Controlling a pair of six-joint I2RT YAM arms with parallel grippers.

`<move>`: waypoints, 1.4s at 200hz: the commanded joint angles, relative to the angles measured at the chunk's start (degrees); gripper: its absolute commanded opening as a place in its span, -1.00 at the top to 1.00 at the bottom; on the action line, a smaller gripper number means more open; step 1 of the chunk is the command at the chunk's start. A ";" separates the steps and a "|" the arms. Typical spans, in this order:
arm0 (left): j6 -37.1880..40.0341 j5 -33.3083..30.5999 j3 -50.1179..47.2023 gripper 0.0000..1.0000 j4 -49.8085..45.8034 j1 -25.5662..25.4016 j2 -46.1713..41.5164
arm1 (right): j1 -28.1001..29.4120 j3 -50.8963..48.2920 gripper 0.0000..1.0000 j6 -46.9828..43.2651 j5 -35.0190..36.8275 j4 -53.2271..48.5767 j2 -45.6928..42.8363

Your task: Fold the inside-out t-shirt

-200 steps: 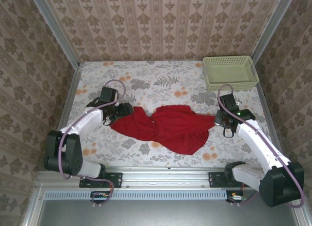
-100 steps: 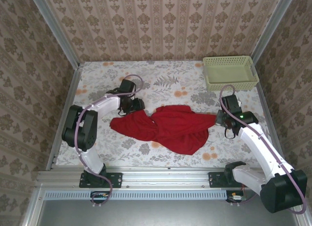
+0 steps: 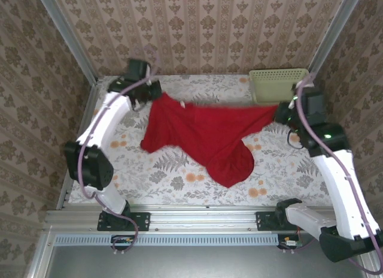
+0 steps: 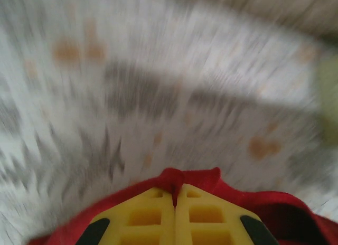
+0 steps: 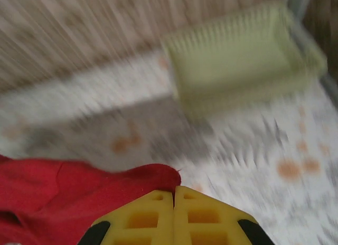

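The inside-out t-shirt [image 3: 203, 134] is hanging stretched between the two arms over the far half of the desk [image 3: 173, 170]. Its upper edge is pulling into a nearly taut line from the left hand [image 3: 157, 96] across to the right hand [image 3: 280, 114]. Below that line the soft red cloth is sagging in loose folds. A rounded lobe is drooping toward the near side and a smaller flap is trailing at the left, and I cannot tell how much of it is touching the flower-printed desk cover.

From the left wrist, the left hand [image 4: 175, 195] is clamping down on the shirt [image 4: 177, 176], its blocky yellow fingers [image 4: 148, 218] pressing flat against each other with a small ridge of red fabric bunching up at the tips. The right hand [image 5: 174, 195] is gripping the same way, yellow waffle-patterned fingers [image 5: 206, 218] closing tight on a rounded corner of cloth [image 5: 79, 187] that is spilling off to the left.

A pale green slatted plastic basket [image 3: 278, 86] is sitting at the far right corner of the desk, just behind the right hand; it is showing blurred in the right wrist view [image 5: 237, 60].
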 commanded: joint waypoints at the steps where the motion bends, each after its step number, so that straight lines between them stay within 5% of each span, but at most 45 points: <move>1: 6.16 -6.24 12.97 1.00 -4.46 -1.52 -10.35 | -0.31 13.76 1.00 -3.80 -3.43 -3.18 -0.85; 28: 7.29 -8.55 15.18 1.00 -2.70 -1.98 -14.17 | -0.27 18.33 1.00 -1.79 -6.78 -2.52 -1.12; 64: 6.74 -7.70 12.10 1.00 -6.29 -0.42 -11.06 | 0.65 1.65 1.00 2.15 -11.74 1.48 0.65; 116: 6.09 -5.51 23.16 1.00 -19.91 3.30 0.44 | 11.94 -6.57 1.00 0.01 -7.69 -3.92 9.14; 174: 4.37 -4.16 9.31 1.00 -13.00 3.60 -0.94 | 16.13 -20.74 1.00 5.50 -9.14 1.28 11.71; 216: 4.61 -6.51 8.72 1.00 -11.91 5.55 5.49 | 14.65 -16.11 1.00 4.94 0.25 0.27 24.43; 232: 4.95 -5.13 10.23 1.00 -12.10 5.51 5.55 | 14.00 -13.75 1.00 3.84 6.39 -1.46 25.33; 252: 5.52 -2.95 9.58 1.00 -9.56 5.08 1.73 | 13.97 -14.52 1.00 0.91 5.00 -0.40 22.92; 280: 5.06 0.70 5.57 1.00 -6.44 4.37 -2.98 | 14.11 -20.35 0.39 -1.22 -0.67 3.73 19.04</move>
